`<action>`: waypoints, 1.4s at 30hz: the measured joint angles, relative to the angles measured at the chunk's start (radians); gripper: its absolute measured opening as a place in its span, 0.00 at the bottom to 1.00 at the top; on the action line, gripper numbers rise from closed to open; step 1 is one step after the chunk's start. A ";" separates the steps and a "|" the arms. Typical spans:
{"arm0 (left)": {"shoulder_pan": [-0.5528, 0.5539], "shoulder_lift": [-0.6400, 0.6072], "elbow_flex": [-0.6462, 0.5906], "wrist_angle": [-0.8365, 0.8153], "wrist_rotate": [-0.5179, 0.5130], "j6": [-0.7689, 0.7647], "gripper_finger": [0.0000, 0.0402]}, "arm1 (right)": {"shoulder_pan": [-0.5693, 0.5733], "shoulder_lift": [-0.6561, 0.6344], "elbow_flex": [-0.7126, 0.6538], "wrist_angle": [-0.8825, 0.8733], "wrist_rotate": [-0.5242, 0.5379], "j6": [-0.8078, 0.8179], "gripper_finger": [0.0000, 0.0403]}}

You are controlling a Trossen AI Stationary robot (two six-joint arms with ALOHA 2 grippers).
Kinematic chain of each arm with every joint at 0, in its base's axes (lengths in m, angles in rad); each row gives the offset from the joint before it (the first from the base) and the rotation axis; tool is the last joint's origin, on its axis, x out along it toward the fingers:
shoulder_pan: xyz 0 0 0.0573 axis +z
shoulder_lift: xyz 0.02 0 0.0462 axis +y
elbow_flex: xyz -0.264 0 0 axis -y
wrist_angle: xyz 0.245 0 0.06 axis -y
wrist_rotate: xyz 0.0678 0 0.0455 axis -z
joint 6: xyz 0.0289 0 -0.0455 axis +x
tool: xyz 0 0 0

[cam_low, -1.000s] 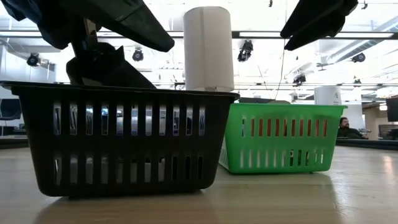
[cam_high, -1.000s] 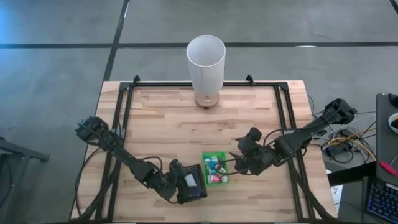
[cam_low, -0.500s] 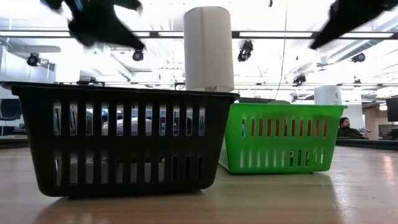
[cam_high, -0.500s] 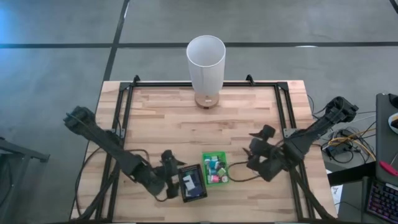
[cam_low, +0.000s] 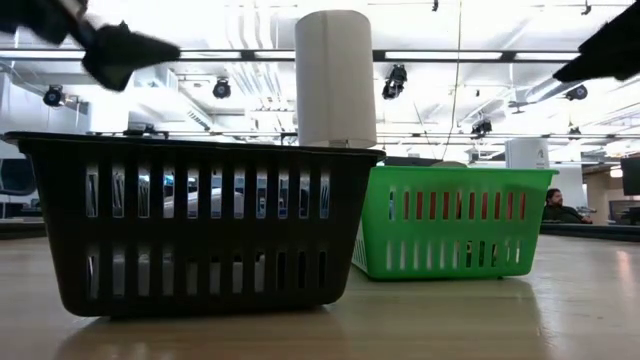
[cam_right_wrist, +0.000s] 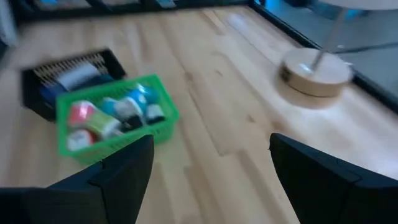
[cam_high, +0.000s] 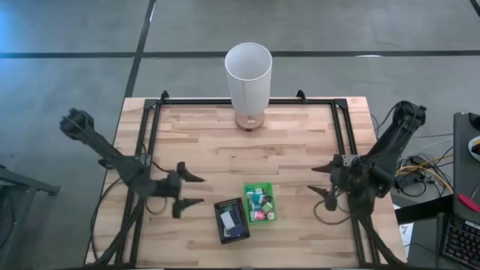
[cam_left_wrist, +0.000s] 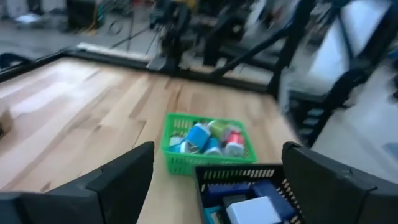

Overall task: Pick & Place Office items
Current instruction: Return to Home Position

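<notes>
While the wooden table [cam_high: 225,142] carries a tall white cylinder [cam_high: 248,75] at its far edge, 2 bins sit side by side toward its near edge: the black bin [cam_high: 217,222] left, the green bin [cam_high: 259,185] right. The left gripper [cam_high: 193,190] hovers left of them and the right gripper [cam_high: 321,187] hovers to their right, both with fingers spread and holding nothing. Office items [cam_high: 260,204] lie in both bins.

colourful office items [cam_high: 259,204] in two bins [cam_high: 244,196]
</notes>
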 joint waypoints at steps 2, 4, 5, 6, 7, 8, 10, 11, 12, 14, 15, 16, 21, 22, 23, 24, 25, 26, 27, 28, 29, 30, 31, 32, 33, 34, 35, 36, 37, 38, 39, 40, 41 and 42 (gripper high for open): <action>0.000 -0.066 -0.107 0.134 0.033 0.034 0.87 | 0.008 -0.092 -0.085 0.128 0.008 -0.052 0.78; 0.000 -0.126 -0.206 0.266 0.069 0.069 0.87 | 0.007 -0.185 -0.176 0.264 0.008 -0.118 0.78; 0.000 -0.153 -0.247 0.329 0.090 0.081 0.87 | 0.007 -0.229 -0.220 0.332 0.007 -0.154 0.78; 0.000 -0.179 -0.285 0.378 0.109 0.093 0.87 | 0.007 -0.273 -0.263 0.397 0.007 -0.193 0.78; 0.000 -0.204 -0.320 0.420 0.126 0.103 0.87 | 0.007 -0.316 -0.306 0.466 0.007 -0.236 0.78; 0.000 -0.227 -0.349 0.448 0.143 0.110 0.87 | 0.007 -0.355 -0.347 0.536 0.007 -0.280 0.78; 0.001 -0.270 -0.347 0.394 0.156 0.128 0.87 | 0.007 -0.435 -0.426 0.654 0.001 -0.368 0.78; 0.002 -0.288 -0.345 0.372 0.162 0.137 0.87 | 0.007 -0.473 -0.464 0.711 -0.002 -0.410 0.78; 0.002 -0.300 -0.345 0.365 0.171 0.153 0.87 | 0.007 -0.508 -0.501 0.767 -0.010 -0.450 0.78; 0.002 -0.314 -0.347 0.372 0.186 0.188 0.87 | 0.007 -0.581 -0.574 0.864 -0.028 -0.520 0.78; 0.002 -0.325 -0.351 0.372 0.196 0.201 0.87 | 0.007 -0.616 -0.603 0.885 -0.041 -0.545 0.78; 0.002 -0.333 -0.353 0.373 0.199 0.210 0.87 | 0.007 -0.647 -0.602 0.857 -0.050 -0.553 0.78; 0.003 -0.343 -0.353 0.367 0.195 0.238 0.87 | 0.004 -0.752 -0.601 0.810 -0.054 -0.617 0.78; 0.003 -0.342 -0.353 0.365 0.181 0.240 0.87 | 0.004 -0.767 -0.601 0.810 -0.052 -0.645 0.78; 0.003 -0.342 -0.353 0.364 0.167 0.244 0.87 | 0.004 -0.777 -0.601 0.810 -0.050 -0.669 0.78; 0.003 -0.342 -0.353 0.365 0.155 0.245 0.87 | 0.004 -0.784 -0.601 0.809 -0.049 -0.690 0.78; 0.003 -0.341 -0.353 0.366 0.147 0.241 0.87 | 0.004 -0.788 -0.601 0.809 -0.049 -0.706 0.78; 0.003 -0.341 -0.353 0.365 0.139 0.229 0.87 | 0.004 -0.791 -0.601 0.809 -0.049 -0.713 0.78; 0.003 -0.341 -0.353 0.365 0.137 0.215 0.87 | 0.004 -0.792 -0.601 0.809 -0.049 -0.714 0.78; 0.003 -0.341 -0.353 0.365 0.135 0.204 0.87 | 0.004 -0.792 -0.601 0.809 -0.049 -0.714 0.78; 0.003 -0.341 -0.353 0.365 0.135 0.197 0.87 | 0.004 -0.792 -0.601 0.809 -0.049 -0.714 0.78; 0.003 -0.341 -0.353 0.365 0.135 0.193 0.87 | 0.004 -0.792 -0.601 0.809 -0.049 -0.716 0.78; 0.003 -0.341 -0.353 0.365 0.135 0.191 0.87 | 0.004 -0.791 -0.601 0.809 -0.049 -0.716 0.78; 0.003 -0.341 -0.353 0.365 0.135 0.190 0.87 | 0.004 -0.791 -0.601 0.808 -0.049 -0.716 0.78; 0.003 -0.341 -0.353 0.365 0.135 0.190 0.87 | 0.004 -0.791 -0.601 0.808 -0.049 -0.715 0.78; 0.003 -0.341 -0.353 0.365 0.135 0.190 0.87 | 0.004 -0.791 -0.601 0.808 -0.049 -0.715 0.78; 0.003 -0.341 -0.353 0.365 0.135 0.189 0.87 | 0.004 -0.792 -0.601 0.808 -0.049 -0.716 0.78; 0.003 -0.341 -0.353 0.365 0.135 0.186 0.87 | 0.004 -0.792 -0.601 0.808 -0.049 -0.717 0.78; 0.003 -0.341 -0.353 0.365 0.135 0.186 0.87 | 0.004 -0.792 -0.601 0.808 -0.049 -0.717 0.78; 0.003 -0.341 -0.353 0.365 0.135 0.186 0.87 | 0.004 -0.792 -0.601 0.808 -0.049 -0.716 0.78; 0.003 -0.341 -0.353 0.365 0.135 0.186 0.87 | 0.004 -0.792 -0.601 0.808 -0.049 -0.714 0.78; 0.003 -0.341 -0.353 0.365 0.135 0.186 0.87 | 0.004 -0.791 -0.601 0.808 -0.049 -0.715 0.78; 0.003 -0.341 -0.353 0.365 0.135 0.186 0.87 | 0.004 -0.791 -0.601 0.808 -0.049 -0.716 0.78; 0.003 -0.341 -0.353 0.365 0.135 0.186 0.87 | 0.004 -0.792 -0.601 0.808 -0.049 -0.716 0.78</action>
